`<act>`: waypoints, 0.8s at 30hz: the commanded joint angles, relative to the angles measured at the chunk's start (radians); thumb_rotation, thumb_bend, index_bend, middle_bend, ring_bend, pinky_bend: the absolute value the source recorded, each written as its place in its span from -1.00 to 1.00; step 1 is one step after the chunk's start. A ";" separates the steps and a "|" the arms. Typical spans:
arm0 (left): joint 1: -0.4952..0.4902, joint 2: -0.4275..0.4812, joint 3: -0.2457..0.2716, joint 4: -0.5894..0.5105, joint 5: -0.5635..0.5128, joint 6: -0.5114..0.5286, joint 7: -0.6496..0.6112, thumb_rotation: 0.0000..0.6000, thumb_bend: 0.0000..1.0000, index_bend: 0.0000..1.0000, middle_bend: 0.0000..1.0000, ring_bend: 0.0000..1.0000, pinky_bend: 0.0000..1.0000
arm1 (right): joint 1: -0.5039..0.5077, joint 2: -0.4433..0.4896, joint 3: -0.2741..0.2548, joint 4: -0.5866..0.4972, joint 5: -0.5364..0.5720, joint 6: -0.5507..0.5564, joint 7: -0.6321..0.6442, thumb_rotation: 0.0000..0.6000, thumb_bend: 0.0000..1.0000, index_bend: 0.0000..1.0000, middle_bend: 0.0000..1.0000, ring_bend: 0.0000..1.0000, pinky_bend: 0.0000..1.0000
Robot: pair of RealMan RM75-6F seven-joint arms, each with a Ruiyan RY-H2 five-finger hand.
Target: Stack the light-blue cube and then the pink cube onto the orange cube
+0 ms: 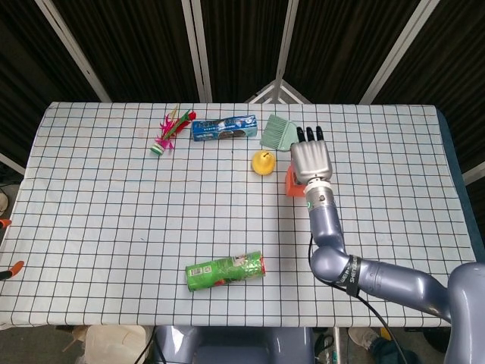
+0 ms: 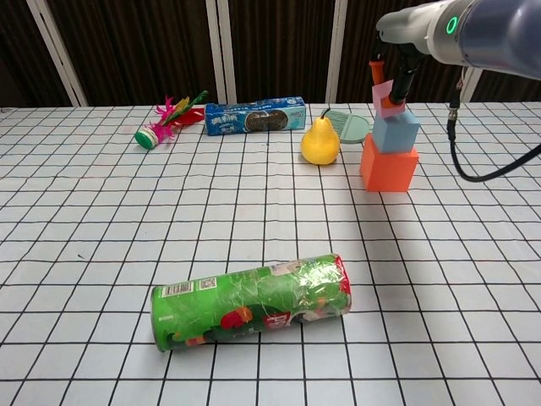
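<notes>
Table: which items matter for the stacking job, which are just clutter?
Job:
orange cube
light-blue cube, sitting on the orange one
pink cube, held by the right hand

Clutter:
pear
green can
cookie box
green brush
shuttlecock

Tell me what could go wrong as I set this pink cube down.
The pink cube, pinched in the right hand, hangs tilted over the light-blue cube; released like this, it may land on an edge and slide off. The light-blue cube sits toward the orange cube's near edge, so a push could topple it. The pear stands close by.
</notes>
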 commanded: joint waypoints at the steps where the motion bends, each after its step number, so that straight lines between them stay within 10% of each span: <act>1: 0.001 -0.002 0.000 0.000 0.001 0.004 0.004 1.00 -0.59 -0.56 -0.97 -1.00 -0.96 | 0.011 0.021 -0.015 -0.006 0.000 -0.010 -0.009 1.00 -0.28 -0.02 -0.81 -0.87 -1.00; 24: 0.003 -0.031 -0.009 -0.015 -0.030 0.026 0.078 1.00 -0.59 -0.56 -0.97 -1.00 -0.96 | 0.088 0.124 -0.100 -0.038 0.150 -0.064 -0.028 1.00 -0.26 0.00 -0.81 -0.87 -1.00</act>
